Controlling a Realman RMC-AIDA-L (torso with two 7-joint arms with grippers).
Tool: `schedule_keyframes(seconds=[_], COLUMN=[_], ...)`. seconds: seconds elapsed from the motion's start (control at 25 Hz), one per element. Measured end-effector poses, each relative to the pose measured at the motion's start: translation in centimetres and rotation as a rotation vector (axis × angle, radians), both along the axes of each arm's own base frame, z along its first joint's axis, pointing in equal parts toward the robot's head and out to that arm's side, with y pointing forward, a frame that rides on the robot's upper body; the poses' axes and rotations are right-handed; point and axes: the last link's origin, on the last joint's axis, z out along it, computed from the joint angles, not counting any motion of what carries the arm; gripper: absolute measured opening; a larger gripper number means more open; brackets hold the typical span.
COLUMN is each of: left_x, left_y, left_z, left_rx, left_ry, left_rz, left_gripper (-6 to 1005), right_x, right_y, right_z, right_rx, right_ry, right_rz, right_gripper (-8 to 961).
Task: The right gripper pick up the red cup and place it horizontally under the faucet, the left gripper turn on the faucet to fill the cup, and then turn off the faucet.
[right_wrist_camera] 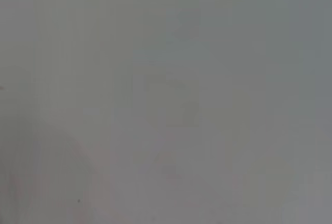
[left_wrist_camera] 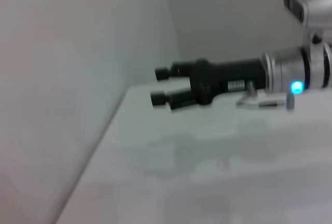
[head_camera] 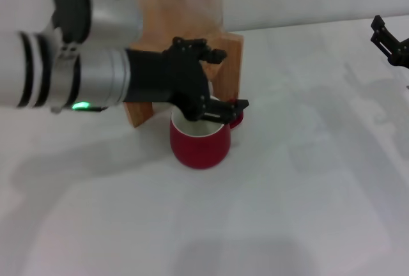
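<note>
The cup (head_camera: 199,140) stands placed under the stand; the left gripper (head_camera: 214,91) works at the faucet (hidden, finger state unclear), while the right gripper (left_wrist_camera: 160,85) waits apart, fingers open.

Left tool (head_camera: 220,78) blocks red cup (head_camera: 199,142); table (head_camera: 307,180) rightward open.

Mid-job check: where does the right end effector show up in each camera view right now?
Head view: right end effector at the far right edge, away from the red cup.
Left wrist view: right end effector, fingers apart, above the white table, blue light on its arm.
Right wrist view: not in it.
Shared landmark: the white table.
</note>
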Motion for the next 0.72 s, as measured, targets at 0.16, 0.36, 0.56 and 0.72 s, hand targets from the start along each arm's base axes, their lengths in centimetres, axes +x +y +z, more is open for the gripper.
schedule_keyframes(seconds=[0.16, 0.36, 0.56, 0.72], left_x=[-1.3, -3.0, -3.7, -4.6], left_y=[-1.2, -2.8, -4.2, -4.7], left_z=[0.8, 1.2, 1.0, 0.5], left_rx=[0.06, 0.151, 0.216, 0.309], left_ry=[-0.079, -0.165, -0.237, -0.279], left_rz=[0.044, 0.111, 0.163, 0.23], left_gripper=[879, 879, 879, 879], right_x=[0.0, 0.0, 0.1, 0.2], right_y=[-0.1, -0.2, -0.3, -0.5], right_z=[-0.1, -0.3, -0.3, -0.5], right_rx=[-0.007, -0.014, -0.018, -0.026], right_ry=[-0.003, 0.003, 0.008, 0.009], right_rz=[0.001, 0.003, 0.0, -0.002], right_gripper=[859, 859, 859, 860])
